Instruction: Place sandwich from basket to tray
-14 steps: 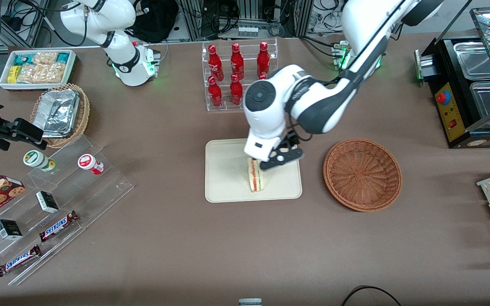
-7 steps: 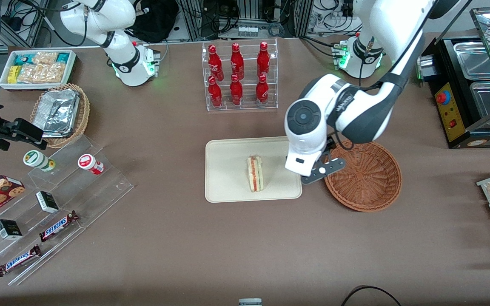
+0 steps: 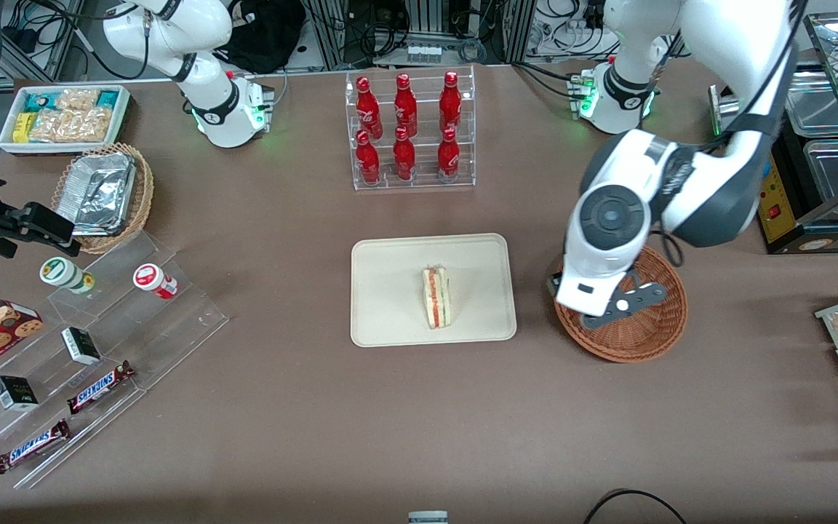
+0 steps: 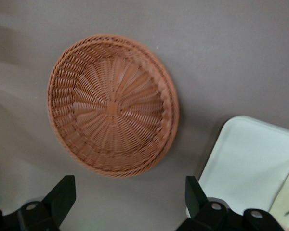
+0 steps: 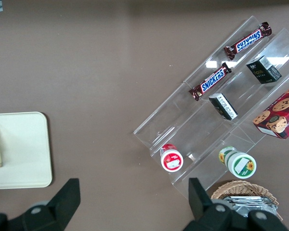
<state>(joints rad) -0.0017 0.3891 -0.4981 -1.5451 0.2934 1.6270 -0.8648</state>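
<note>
- The gripper hangs above the basket, over the part of its rim that faces the tray; its fingers are spread wide with nothing between them.
- In the wrist view the basket shows only bare wicker, so nothing remains in it to pick up.
- The tray sits just beside the basket on the worktop, a narrow strip of worktop between them, toward the parked arm's end.
- The sandwich stands on the tray, a little nearer the tray's basket-side edge than its middle, and closer to the tray's front-camera edge than to the edge by the bottles.
- Its long axis runs from the bottle-side edge toward the front-camera edge, cut side with red, orange and green layers turned up.
- From the gripper, the sandwich lies sideways toward the parked arm's end, well apart, with the tray's rim between them.
- Judged from this layout, the placing looks done; any coming move needs only to carry the arm clear, not back toward the tray.
</note>
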